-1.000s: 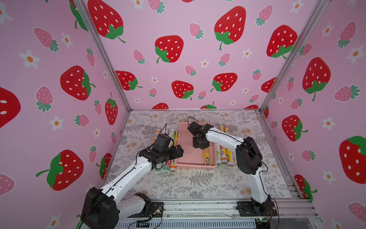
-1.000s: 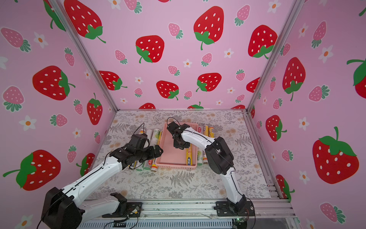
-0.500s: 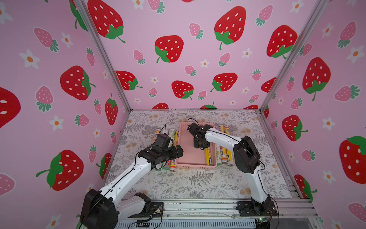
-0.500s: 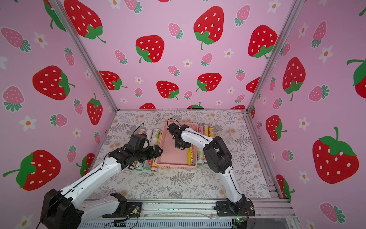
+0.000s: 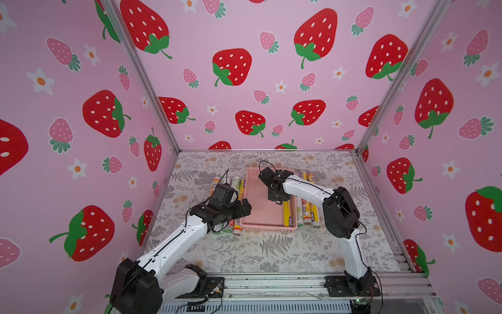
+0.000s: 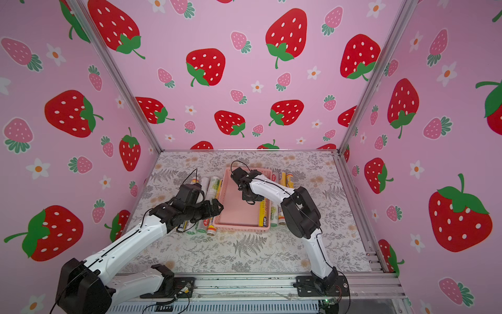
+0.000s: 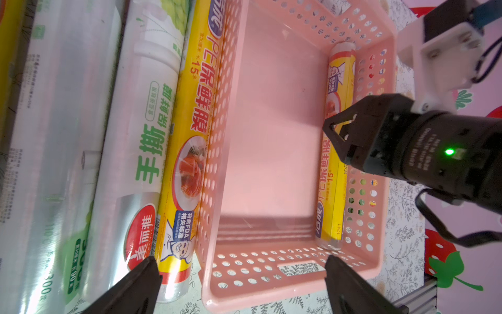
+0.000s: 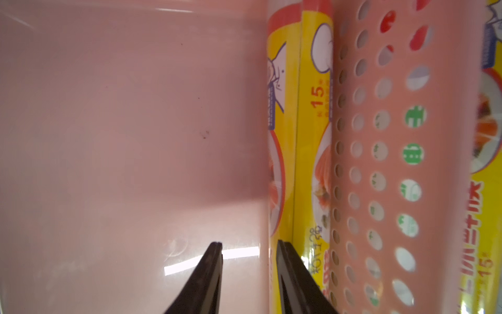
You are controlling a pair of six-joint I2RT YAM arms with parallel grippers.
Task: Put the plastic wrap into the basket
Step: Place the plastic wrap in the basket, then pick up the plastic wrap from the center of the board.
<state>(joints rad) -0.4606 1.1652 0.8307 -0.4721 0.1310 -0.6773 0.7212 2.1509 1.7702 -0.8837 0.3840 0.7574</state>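
The pink basket [image 5: 267, 229] [image 6: 241, 229] lies mid-table. One yellow plastic wrap roll [image 5: 288, 216] [image 7: 341, 73] [image 8: 312, 136] lies inside it along the right wall. My right gripper [image 5: 275, 200] [image 8: 248, 247] hangs low in the basket, shut to a narrow gap with only bare floor between the fingers. One finger [image 8: 288, 266] overlaps the roll's edge. My left gripper [image 5: 246, 208] [image 7: 241, 285] stands open above the basket's near left corner, holding nothing. More rolls lie outside: a yellow one [image 7: 195, 130] and a white-green one [image 7: 146, 136] on the left.
Further rolls [image 5: 307, 212] [image 6: 281, 214] lie in a row just right of the basket, one yellow [image 8: 483, 190] showing past the perforated wall [image 8: 361, 136]. Several rolls on the left sit under my left arm. Pink strawberry walls close three sides.
The right jaws have drawn slightly closer together. Both arms stay almost where they were; the left gripper is still wide open.
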